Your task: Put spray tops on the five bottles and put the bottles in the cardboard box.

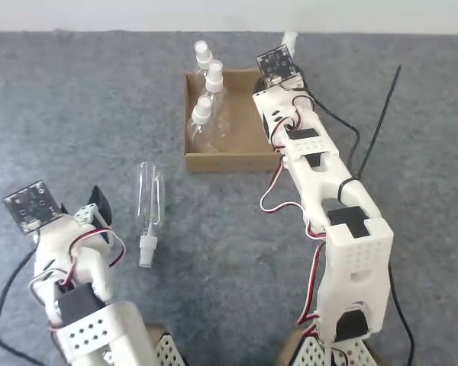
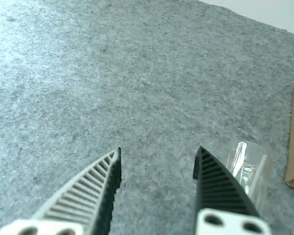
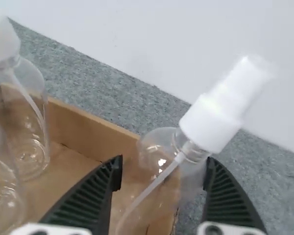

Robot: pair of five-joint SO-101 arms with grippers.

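Plastic this thin seems light, slick and crushable, so I favour the gentle body grip my right claw [image 3: 162,160] has on the capped bottle [image 3: 186,142] over the far corner of the cardboard box [image 1: 229,162]; my left claw [image 2: 159,149] gapes empty.

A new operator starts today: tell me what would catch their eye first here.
Three capped bottles stand in the cardboard box at the far side, with a fourth bottle at the right gripper by the box's corner. A fifth bottle lies capped on the mat beside the left gripper, fingers open.
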